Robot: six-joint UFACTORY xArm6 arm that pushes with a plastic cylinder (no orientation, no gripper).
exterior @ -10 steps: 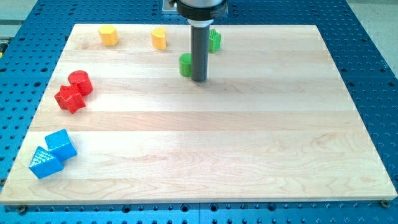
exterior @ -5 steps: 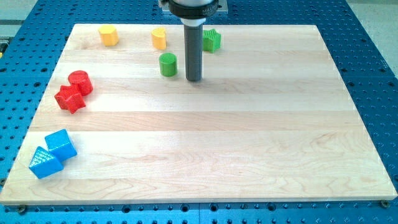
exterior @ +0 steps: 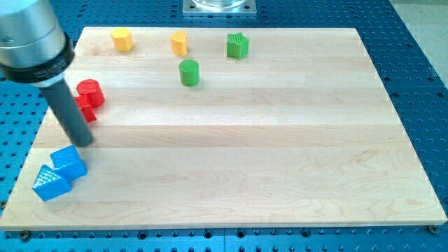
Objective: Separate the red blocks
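Red cylinder (exterior: 90, 93) and second red block (exterior: 85, 111), half hidden behind rod, sit touching at view's left edge. No claw fitted; tip (exterior: 84, 142) is planted just below them, above blue cube (exterior: 68, 162). Blocks judged light, rigid, slidey. Push best aimed into seam.
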